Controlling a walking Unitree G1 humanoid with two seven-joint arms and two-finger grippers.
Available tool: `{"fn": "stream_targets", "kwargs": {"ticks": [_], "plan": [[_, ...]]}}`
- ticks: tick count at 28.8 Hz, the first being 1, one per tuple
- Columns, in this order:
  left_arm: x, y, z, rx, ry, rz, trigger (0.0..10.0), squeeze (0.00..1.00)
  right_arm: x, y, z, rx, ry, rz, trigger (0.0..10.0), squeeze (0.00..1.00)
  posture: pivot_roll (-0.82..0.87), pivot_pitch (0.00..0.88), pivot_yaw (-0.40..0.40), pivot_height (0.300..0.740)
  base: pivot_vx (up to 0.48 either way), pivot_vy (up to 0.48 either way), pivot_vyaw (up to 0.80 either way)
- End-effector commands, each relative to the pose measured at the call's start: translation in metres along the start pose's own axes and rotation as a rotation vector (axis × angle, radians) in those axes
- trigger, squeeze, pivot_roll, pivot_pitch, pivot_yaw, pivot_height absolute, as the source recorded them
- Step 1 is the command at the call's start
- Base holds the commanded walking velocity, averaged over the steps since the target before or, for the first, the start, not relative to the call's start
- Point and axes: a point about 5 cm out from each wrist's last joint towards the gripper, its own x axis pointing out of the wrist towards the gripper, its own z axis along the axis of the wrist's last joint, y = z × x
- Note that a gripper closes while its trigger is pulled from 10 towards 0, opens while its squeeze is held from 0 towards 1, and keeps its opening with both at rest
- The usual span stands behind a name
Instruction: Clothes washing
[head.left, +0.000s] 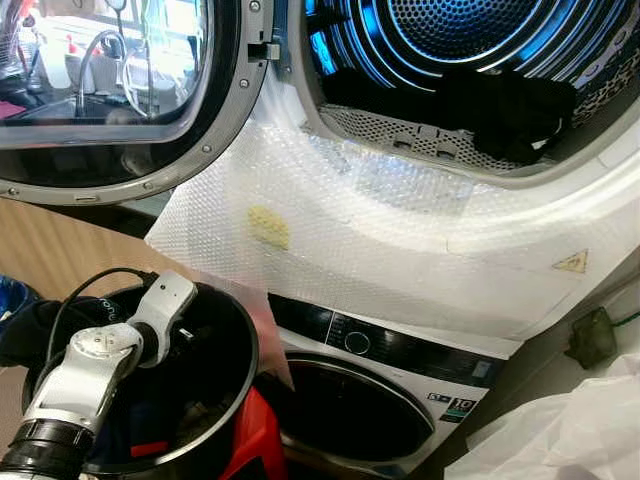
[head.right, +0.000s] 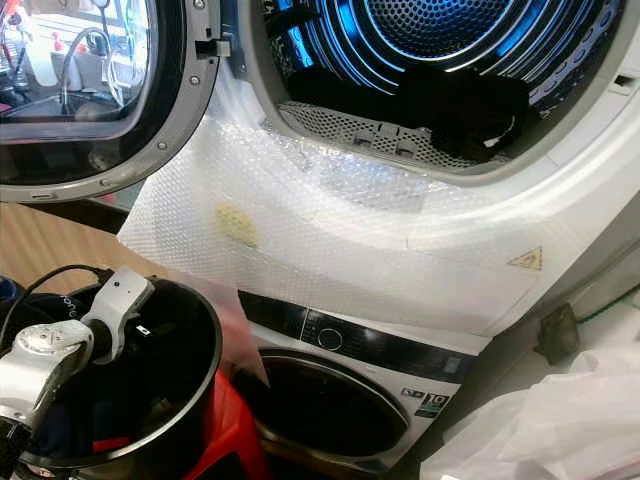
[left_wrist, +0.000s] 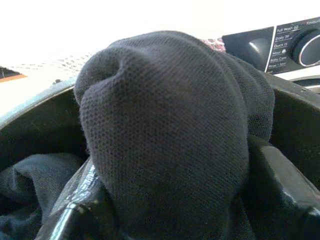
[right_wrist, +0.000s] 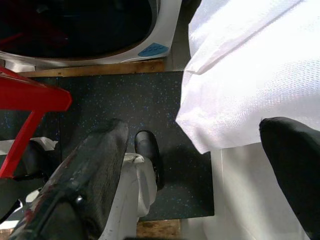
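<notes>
A black bucket (head.left: 247, 345) of dark laundry stands on a red stool (head.left: 256, 438) at the lower left, and my left arm (head.left: 95, 360) reaches down into it. In the left wrist view my left gripper (left_wrist: 170, 205) is shut on a dark knitted garment (left_wrist: 170, 120) that bulges up between its fingers (left_wrist: 75, 215), just above the bucket's rim. Above, the upper machine's drum (head.left: 450, 50) is lit blue, with dark clothes (head.left: 510, 115) lying at its mouth. My right gripper (right_wrist: 195, 165) hangs open over the floor, holding nothing.
The upper machine's round door (head.left: 110, 90) is swung open to the left. Bubble wrap (head.left: 400, 230) covers its front. Below sits a washer (head.left: 370, 400) with its door shut. A white bag (head.left: 580, 430) lies at the right. A dark speckled mat (right_wrist: 140, 100) covers the floor.
</notes>
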Motion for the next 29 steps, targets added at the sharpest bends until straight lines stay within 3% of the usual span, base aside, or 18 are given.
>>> {"fn": "stream_targets", "kwargs": {"ticks": [1,22,29], "plan": [[0.0018,-0.0018,-0.0013,-0.014,0.006,-0.002,0.0,0.00,-0.0001,-0.0022,0.0005,0.011,0.000,-0.009,10.0,0.00,-0.06,0.140,-0.105,0.740,0.000,0.000,0.00],[0.0031,-0.0101,-0.0039,-0.044,-0.017,-0.002,0.0,0.00,0.0006,0.0013,0.0045,0.005,-0.005,0.001,10.0,0.00,-0.04,0.120,-0.106,0.740,0.000,0.000,0.00],[0.0011,-0.0081,0.0052,-0.083,-0.088,0.042,0.0,0.00,0.0009,0.0040,0.0057,0.004,-0.008,0.009,10.0,0.00,-0.04,0.106,-0.101,0.740,0.000,0.000,0.00]]}}
